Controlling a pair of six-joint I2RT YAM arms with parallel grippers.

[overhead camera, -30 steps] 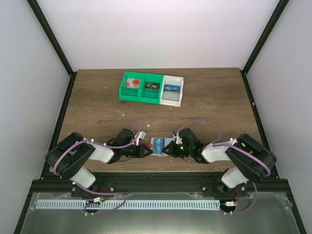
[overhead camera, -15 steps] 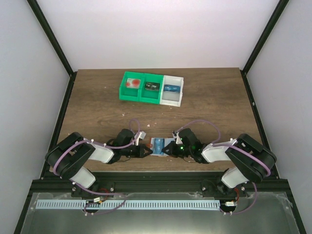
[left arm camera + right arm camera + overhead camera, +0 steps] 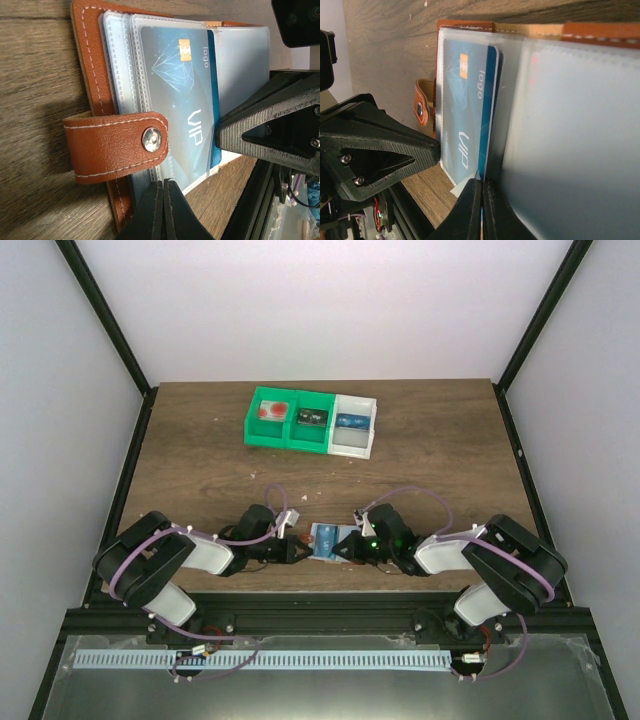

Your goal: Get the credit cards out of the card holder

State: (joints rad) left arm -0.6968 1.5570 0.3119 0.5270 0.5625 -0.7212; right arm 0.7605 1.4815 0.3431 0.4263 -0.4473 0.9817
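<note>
The card holder (image 3: 324, 537) lies open near the table's front edge, orange-brown outside (image 3: 115, 145) with pale clear sleeves (image 3: 570, 125). A bright blue credit card (image 3: 180, 100) marked VIP sits in a sleeve, its long edge sticking out (image 3: 491, 100). My left gripper (image 3: 300, 551) is shut (image 3: 164, 186) on the near edge of a sleeve of the card holder. My right gripper (image 3: 346, 548) is shut (image 3: 482, 186) on the blue card's exposed edge. The two grippers face each other across the holder. Any other cards are hidden.
A row of two green bins and one white bin (image 3: 310, 422) stands at the back of the table, with small items inside. The table's front edge and a black rail (image 3: 320, 612) run just in front of the grippers.
</note>
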